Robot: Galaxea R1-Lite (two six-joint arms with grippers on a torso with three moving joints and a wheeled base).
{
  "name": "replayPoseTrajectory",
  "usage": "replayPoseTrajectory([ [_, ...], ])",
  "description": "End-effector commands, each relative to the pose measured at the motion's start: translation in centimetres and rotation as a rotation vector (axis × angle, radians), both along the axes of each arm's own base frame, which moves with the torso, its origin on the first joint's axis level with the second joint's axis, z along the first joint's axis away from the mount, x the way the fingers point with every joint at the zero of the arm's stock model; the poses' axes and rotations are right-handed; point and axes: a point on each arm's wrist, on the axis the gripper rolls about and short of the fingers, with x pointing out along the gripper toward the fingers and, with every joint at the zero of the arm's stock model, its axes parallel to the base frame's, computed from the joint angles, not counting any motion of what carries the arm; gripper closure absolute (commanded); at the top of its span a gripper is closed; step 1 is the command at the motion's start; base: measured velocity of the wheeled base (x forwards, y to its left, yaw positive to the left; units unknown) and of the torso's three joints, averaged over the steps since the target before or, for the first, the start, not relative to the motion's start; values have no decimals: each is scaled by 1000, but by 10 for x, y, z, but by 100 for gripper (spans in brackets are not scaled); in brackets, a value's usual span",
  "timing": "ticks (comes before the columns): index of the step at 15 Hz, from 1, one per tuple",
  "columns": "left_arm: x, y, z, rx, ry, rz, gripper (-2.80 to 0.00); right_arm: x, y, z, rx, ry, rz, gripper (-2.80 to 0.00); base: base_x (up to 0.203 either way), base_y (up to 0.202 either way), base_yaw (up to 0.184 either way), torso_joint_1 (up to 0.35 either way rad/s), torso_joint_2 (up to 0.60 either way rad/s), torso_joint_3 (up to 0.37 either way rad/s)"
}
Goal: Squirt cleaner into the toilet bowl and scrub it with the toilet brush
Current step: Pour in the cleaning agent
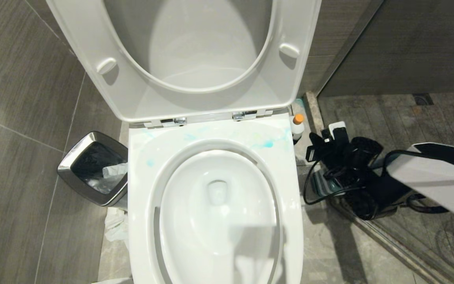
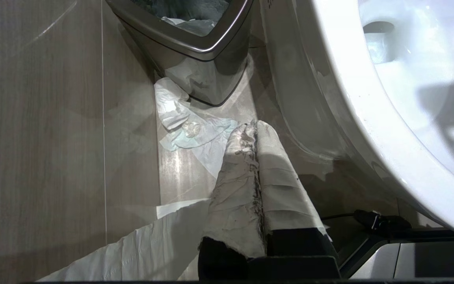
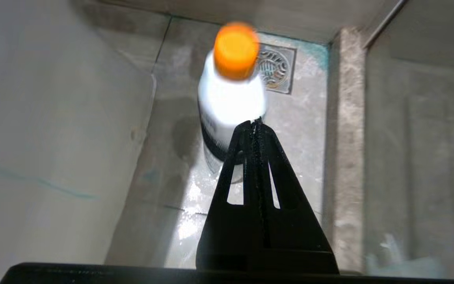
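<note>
Right wrist view: cleaner (image 3: 231, 106) upright on floor beside toilet bowl (image 1: 217, 209); right hand (image 3: 257, 123) pressed together, empty, near it. Small plastic bottle, likely light, slick; grip mid-body below cap. Left hand (image 2: 253, 127) closed, parked.

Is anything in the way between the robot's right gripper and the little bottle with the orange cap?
Nothing visible. The shut right gripper points straight at the bottle, which stands alone on the floor beside the toilet, with only open space between them.

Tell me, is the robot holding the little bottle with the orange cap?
No, the bottle stands on the floor by itself, and the right gripper is shut with nothing in it.
</note>
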Motion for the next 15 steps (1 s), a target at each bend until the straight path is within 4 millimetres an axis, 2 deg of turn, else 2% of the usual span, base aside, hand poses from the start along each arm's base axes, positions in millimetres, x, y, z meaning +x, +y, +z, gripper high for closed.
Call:
replayPoseTrajectory([
  [1, 0, 0, 0, 0, 2, 0, 0, -26, -7, 64, 12, -41, -8, 0, 0, 0, 0, 0, 0, 0],
  [3, 0, 0, 0, 0, 1, 0, 0, -40, -13, 91, 22, 0, -15, 0, 0, 0, 0, 0, 0, 0],
  [7, 0, 0, 0, 0, 2, 0, 0, -47, -19, 114, 77, -29, -39, 0, 0, 0, 0, 0, 0, 0],
  [15, 0, 0, 0, 0, 2, 0, 0, -46, -21, 111, 30, 15, -52, 0, 0, 0, 0, 0, 0, 0],
])
